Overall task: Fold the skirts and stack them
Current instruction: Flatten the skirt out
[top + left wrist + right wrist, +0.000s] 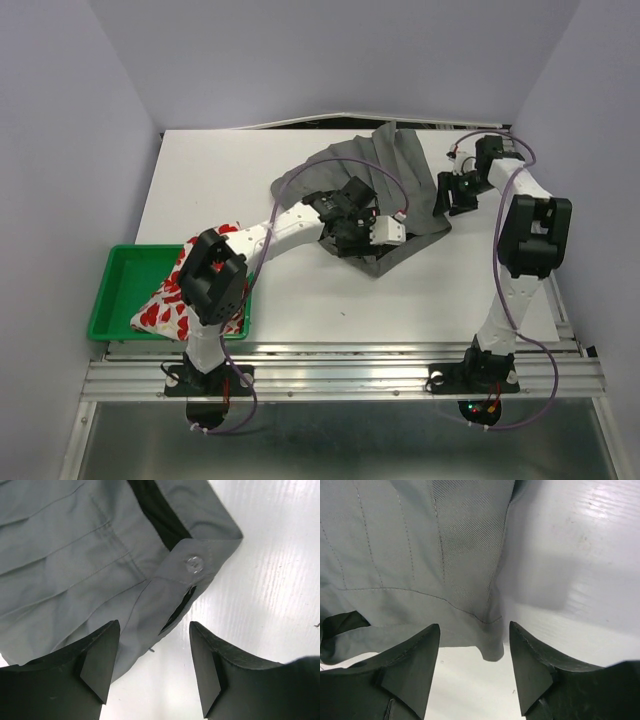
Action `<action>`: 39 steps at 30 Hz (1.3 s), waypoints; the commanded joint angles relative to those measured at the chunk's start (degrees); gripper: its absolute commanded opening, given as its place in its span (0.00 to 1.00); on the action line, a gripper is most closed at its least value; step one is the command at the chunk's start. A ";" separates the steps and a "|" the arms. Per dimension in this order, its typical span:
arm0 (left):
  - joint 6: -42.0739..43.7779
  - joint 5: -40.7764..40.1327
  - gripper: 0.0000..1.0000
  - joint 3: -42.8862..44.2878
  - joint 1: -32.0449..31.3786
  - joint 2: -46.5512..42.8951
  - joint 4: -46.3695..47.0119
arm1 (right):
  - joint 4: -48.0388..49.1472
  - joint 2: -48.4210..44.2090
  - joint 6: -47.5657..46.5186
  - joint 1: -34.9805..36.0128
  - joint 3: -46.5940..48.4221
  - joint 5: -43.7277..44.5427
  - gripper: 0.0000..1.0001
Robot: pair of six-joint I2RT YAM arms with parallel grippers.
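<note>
The dark grey skirt (400, 175) lies crumpled at the back middle of the table. In the left wrist view its buttoned waistband (192, 564) is just ahead of my left gripper (155, 622), which is open and low over the skirt's near edge (352, 243). My right gripper (441, 196) is at the skirt's right edge. It is open too, and a waistband corner (492, 647) hangs between its fingers without being pinched. The white skirt with red hearts (170, 300) sits bunched in the green tray (120, 285) at the left, partly hidden by my left arm.
The tray sits at the table's front left corner. Walls close in the table at the back and on both sides. The grey skirt's far edge reaches the back wall (400, 128). A cable (290, 180) loops above the left arm.
</note>
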 commanded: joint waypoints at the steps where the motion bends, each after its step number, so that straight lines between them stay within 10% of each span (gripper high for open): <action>1: 4.63 -3.80 0.70 -1.08 -3.18 -0.76 1.64 | -2.97 1.97 -0.42 -0.27 3.36 -3.30 0.62; 26: 8.50 -4.86 0.56 -9.60 -6.61 -0.85 6.04 | -4.37 4.97 0.73 -0.27 5.74 -4.62 0.01; 35: 10.26 -5.30 0.01 -15.75 -6.79 -4.71 8.15 | -4.37 3.56 0.20 -0.80 6.35 -5.24 0.01; 39: 10.69 -7.40 0.00 -21.02 -6.70 -10.50 11.31 | -5.69 3.73 -0.24 -1.32 7.67 -5.59 0.01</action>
